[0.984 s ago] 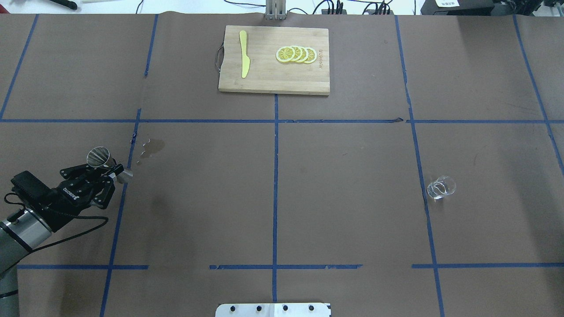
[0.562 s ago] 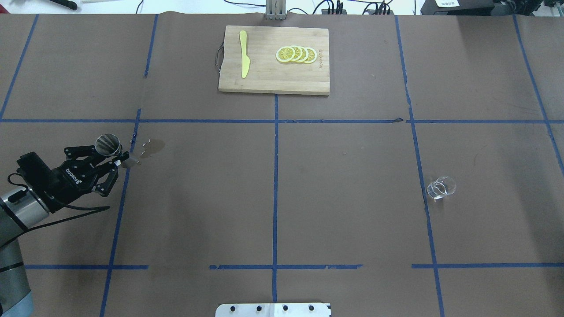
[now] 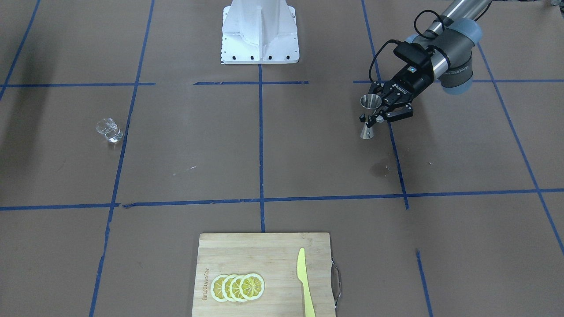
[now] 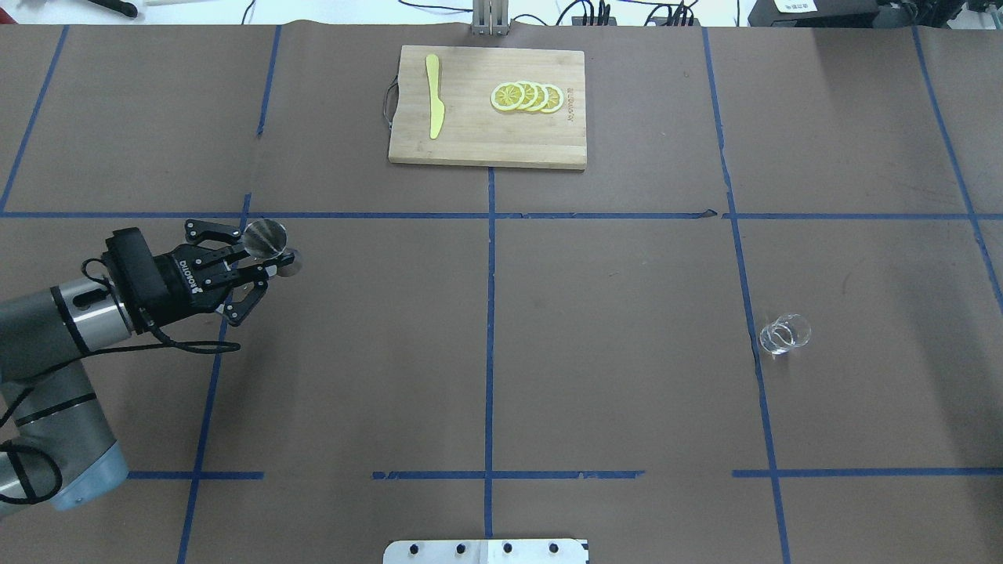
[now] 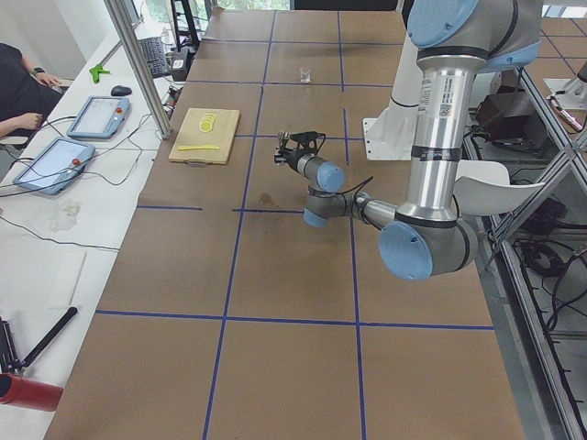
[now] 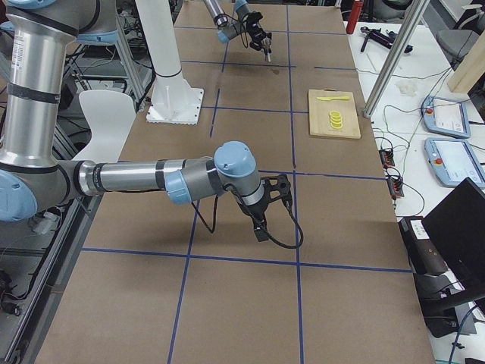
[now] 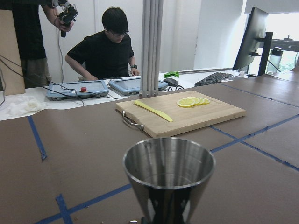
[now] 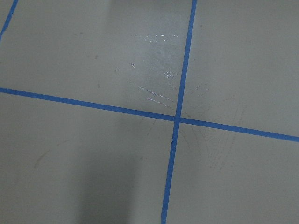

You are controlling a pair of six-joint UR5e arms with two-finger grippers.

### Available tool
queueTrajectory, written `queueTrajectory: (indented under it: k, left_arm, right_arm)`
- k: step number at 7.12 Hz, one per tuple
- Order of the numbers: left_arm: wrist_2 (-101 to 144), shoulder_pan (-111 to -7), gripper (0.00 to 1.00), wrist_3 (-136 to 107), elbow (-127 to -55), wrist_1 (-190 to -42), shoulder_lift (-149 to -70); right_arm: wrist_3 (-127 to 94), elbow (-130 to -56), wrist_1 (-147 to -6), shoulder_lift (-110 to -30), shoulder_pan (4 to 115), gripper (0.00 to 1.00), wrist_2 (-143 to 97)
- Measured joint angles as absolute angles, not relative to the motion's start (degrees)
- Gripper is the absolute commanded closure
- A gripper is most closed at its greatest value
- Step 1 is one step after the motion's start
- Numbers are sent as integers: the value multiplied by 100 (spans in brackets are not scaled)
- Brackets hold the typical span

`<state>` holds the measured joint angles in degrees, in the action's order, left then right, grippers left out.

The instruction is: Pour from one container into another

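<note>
The left gripper (image 4: 272, 252) grasps the jigger (image 4: 265, 237) at its waist. The jigger's long axis is vertical and its mouth points up, at the middle left of the overhead view. Since a second ago it moved right and upward. The clear cup (image 4: 784, 334) stays at the right. The right gripper (image 6: 261, 220) is released.

A wooden cutting board (image 4: 470, 141) lies at the middle of the table's (image 4: 627, 313) operators' edge, its metal handle (image 4: 388, 102) toward the table's left end. On it a yellow plastic knife (image 4: 433, 95) lies apart from four overlapping lemon slices (image 4: 526, 96). Blue tape lines (image 4: 490, 329) grid the brown surface. A dark damp stain (image 3: 380, 168) marks the left half. Beyond that edge a seated person in black (image 7: 110, 51) faces two tablets (image 7: 77, 88).
</note>
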<state>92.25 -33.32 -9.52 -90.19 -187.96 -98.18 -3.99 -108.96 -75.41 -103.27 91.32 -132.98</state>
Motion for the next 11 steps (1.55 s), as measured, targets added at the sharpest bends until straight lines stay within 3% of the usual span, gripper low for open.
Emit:
queueTrajectory:
  k: [2,6,11]
  left_arm:
    - [10326,-3544,100,-1279,-8967,-18106,-10548]
    - [10776,-3410,100,-1327,-8119,-17774,-11848]
    - [10590,-2970,100,-1306,-7872,-17763,-12354]
  right_arm:
    - [-406,-10911,-7541,-10320,9132,0,-13298]
    - [-493,-10953,-7539,-10258,9132,0,-13298]
    - [-1690,-11188,-7535,-9853,8907,0,-13323]
